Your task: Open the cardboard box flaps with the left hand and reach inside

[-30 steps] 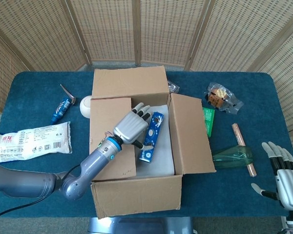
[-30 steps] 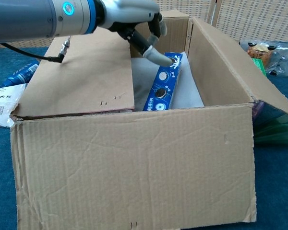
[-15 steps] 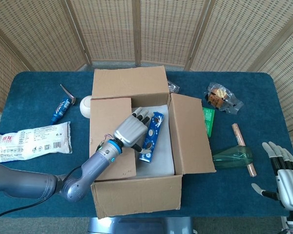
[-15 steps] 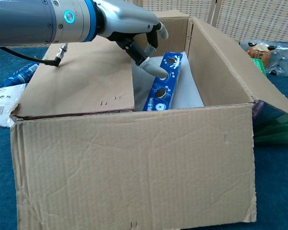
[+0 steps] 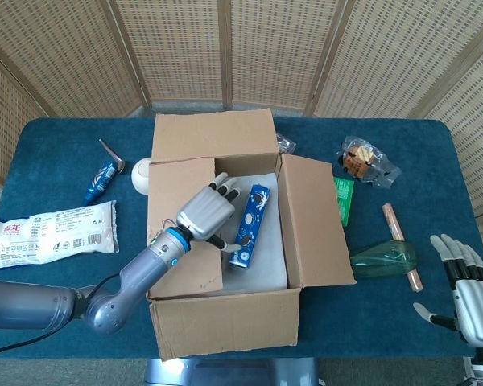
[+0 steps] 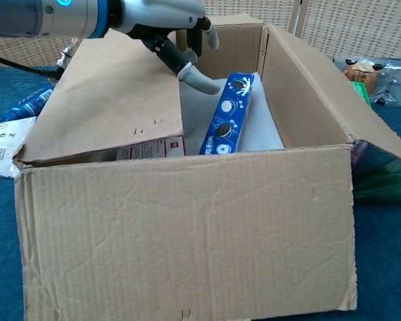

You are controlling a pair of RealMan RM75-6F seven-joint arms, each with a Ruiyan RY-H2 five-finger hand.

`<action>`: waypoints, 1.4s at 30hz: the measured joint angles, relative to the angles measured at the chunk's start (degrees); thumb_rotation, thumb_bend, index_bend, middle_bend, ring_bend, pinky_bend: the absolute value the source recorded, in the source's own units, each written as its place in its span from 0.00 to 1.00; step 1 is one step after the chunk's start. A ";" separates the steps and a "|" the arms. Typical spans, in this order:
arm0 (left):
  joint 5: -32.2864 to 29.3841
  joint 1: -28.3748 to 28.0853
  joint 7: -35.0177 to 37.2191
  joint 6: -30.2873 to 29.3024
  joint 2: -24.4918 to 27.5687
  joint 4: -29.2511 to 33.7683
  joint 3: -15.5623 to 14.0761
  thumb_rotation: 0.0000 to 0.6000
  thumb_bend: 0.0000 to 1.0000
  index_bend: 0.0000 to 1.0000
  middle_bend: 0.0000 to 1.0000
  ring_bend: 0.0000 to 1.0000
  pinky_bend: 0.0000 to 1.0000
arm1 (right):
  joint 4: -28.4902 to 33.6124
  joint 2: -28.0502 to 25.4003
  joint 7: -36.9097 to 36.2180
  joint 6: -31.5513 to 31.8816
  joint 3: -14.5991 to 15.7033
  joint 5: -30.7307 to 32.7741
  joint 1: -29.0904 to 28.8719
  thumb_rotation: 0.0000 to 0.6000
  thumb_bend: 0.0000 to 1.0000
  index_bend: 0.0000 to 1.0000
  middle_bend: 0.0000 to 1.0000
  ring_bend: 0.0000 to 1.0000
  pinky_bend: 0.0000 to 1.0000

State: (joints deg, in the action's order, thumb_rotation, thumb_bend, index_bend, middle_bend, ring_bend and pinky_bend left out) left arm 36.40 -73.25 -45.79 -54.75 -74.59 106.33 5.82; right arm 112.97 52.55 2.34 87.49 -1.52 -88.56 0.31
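Left robot hand (image 5: 203, 215): fingers curled on left flap (image 5: 181, 221) edge, lifting it; grip unclear.
Risk: flap slips, drops shut over cookie box (image 5: 249, 224).
Right robot hand (image 5: 465, 283): open, idle.

The box's left side is covered by the left flap (image 5: 181, 221); white floor is exposed right of the blue cookie pack (image 5: 249, 225).

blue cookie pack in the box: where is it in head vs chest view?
Head view: blue cookie pack near frame centre, inside the cardboard box, just right of the left hand.
Chest view: upper middle, leaning on white liner.
Shared landmark: the left hand beside it.
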 measured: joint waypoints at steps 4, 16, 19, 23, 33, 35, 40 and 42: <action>0.03 0.46 0.80 -0.40 1.88 1.83 0.15 0.37 0.00 0.78 0.17 0.00 0.06 | 0.02 0.12 0.35 0.06 0.02 -0.10 0.02 1.00 0.00 0.00 0.00 0.00 0.00; 2.93 2.46 2.68 -2.20 9.24 8.51 0.64 0.37 0.00 0.78 0.18 0.00 0.09 | 0.13 0.41 1.10 0.16 0.30 -0.73 0.11 1.00 0.00 0.00 0.00 0.00 0.00; 4.36 3.58 3.27 -2.96 12.47 10.90 0.56 0.37 0.00 0.78 0.18 0.00 0.09 | 0.19 0.52 1.44 0.12 0.46 -1.09 0.12 1.00 0.00 0.00 0.00 0.00 0.00; 6.91 6.00 4.67 -4.20 18.62 14.65 0.26 0.37 0.00 0.78 0.18 0.00 0.09 | 0.36 0.84 2.35 0.51 0.79 -2.06 0.34 1.00 0.00 0.00 0.00 0.00 0.00; 18.42 15.67 13.60 -5.85 33.45 20.68 -0.54 0.37 0.00 0.78 0.19 0.00 0.10 | 0.68 1.15 3.26 0.88 1.29 -3.25 0.63 1.00 0.00 0.00 0.00 0.00 0.00; 20.43 17.45 15.51 -5.95 35.26 21.04 -0.70 0.37 0.00 0.78 0.18 0.00 0.10 | 0.70 1.21 3.42 0.93 1.38 -3.43 0.69 1.00 0.00 0.00 0.00 0.00 0.00; 26.03 22.56 20.85 -6.25 39.07 20.85 -1.47 0.38 0.00 0.78 0.18 0.00 0.10 | 0.59 1.37 3.72 0.99 1.62 -4.04 0.77 1.00 0.00 0.00 0.00 0.00 0.00; 28.26 24.65 23.06 -6.24 39.73 20.12 -1.96 0.38 0.00 0.78 0.19 0.00 0.10 | 0.60 1.34 3.63 0.96 1.68 -4.11 0.78 1.00 0.00 0.00 0.00 0.00 0.00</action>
State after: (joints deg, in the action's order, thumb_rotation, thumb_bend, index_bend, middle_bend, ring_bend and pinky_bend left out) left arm 64.66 -48.60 -22.73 -60.99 -34.86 126.46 3.85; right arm 113.56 53.89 5.97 88.45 0.16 -92.67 1.10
